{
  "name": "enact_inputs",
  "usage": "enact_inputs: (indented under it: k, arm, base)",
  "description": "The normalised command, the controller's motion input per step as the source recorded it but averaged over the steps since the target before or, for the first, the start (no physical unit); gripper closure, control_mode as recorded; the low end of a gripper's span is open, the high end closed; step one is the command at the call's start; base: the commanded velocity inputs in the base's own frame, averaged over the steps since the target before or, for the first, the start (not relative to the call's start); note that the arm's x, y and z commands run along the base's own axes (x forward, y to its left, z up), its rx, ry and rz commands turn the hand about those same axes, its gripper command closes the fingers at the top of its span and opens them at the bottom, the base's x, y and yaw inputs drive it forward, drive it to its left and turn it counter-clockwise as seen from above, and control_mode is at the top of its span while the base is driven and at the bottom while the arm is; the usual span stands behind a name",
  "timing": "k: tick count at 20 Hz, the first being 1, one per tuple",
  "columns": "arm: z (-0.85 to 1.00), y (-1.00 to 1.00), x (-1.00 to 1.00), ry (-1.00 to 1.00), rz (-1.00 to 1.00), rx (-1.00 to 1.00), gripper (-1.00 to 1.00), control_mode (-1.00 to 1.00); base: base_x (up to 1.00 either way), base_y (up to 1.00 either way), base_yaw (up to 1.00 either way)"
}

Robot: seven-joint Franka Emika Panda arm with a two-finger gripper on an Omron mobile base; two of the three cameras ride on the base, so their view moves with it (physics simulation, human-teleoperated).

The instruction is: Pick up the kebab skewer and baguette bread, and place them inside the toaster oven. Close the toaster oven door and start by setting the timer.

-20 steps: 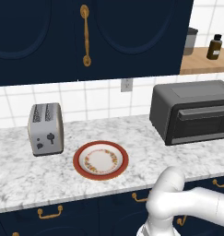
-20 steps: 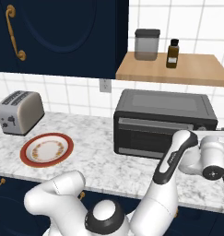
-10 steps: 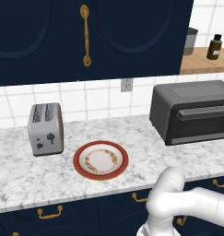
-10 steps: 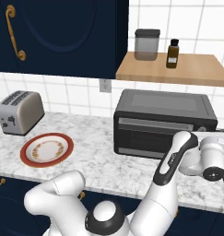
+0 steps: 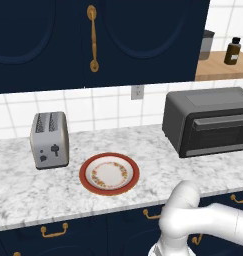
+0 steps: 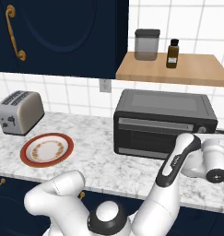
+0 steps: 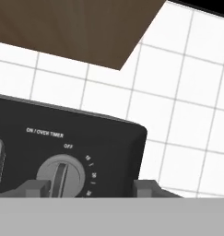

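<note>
- A home kitchen, rendered.
- A grey-white marble tabletop [image 5: 23, 190] runs along a white tiled wall [image 6: 187, 18] with an outlet [image 5: 137, 92].
- Navy cabinets [image 5: 143, 35] with brass handles [image 5: 93, 37] hang above; matching drawers sit below.
- Appliances: a silver toaster [image 5: 49, 140] on the left, the toaster oven [image 6: 164, 123] on the right.
- A patterned plate [image 5: 109, 173] lies between them.
- A wooden shelf [image 6: 173, 69] carries a canister [image 6: 146, 44] and what looks like a brown bottle [image 6: 172, 53].

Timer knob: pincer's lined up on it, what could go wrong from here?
1. The pincer sits off-centre: the knob is near its left fingertip, so closing may slip off.
2. The knob points near OFF; a partial turn may not start it.
3. The plate is bare, and the door hides whether food is inside.
</note>
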Motion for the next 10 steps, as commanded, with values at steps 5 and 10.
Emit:
enact_inputs:
  k: [5,10]
  arm:
    - [0.13,0.14,0.34,-0.03,-0.04,0.0,1.0,-1.0]
    - [0.05,0.5,0.1,-0.05,-0.07,0.0,1.0,-1.0]
  base:
    - [0.0,0.0,0.0]
    - [0.0,0.0,0.0]
